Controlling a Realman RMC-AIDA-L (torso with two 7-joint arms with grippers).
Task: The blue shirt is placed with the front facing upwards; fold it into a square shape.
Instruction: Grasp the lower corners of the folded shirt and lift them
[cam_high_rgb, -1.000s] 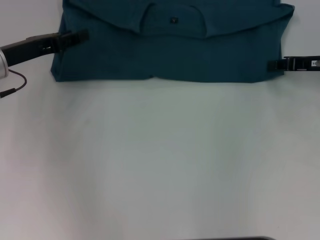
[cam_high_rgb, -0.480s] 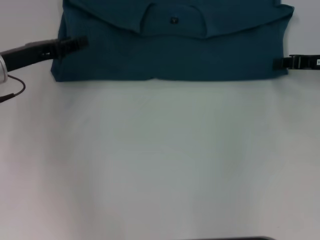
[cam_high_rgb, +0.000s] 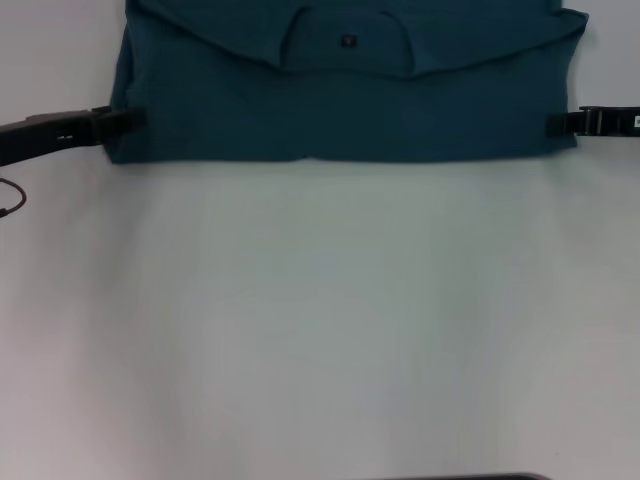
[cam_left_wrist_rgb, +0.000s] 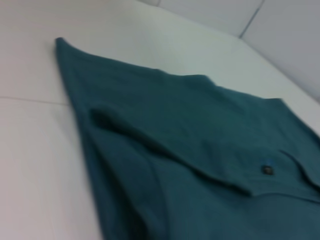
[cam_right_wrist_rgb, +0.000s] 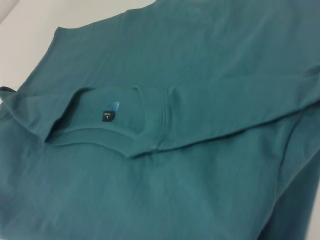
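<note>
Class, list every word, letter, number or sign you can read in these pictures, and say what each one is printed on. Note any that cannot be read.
"L": on the small black label inside the collar of the blue shirt, seen in the right wrist view.
A smaller line of text above the "L" on that label: too small to read.
A white mark on the right hand at the picture's edge: too blurred to read.
No chest lettering shows.

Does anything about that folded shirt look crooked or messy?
Slightly. The blue shirt lies in a wide band, not a square; its folded-over top layer sags unevenly around the collar. No damage shows.
</note>
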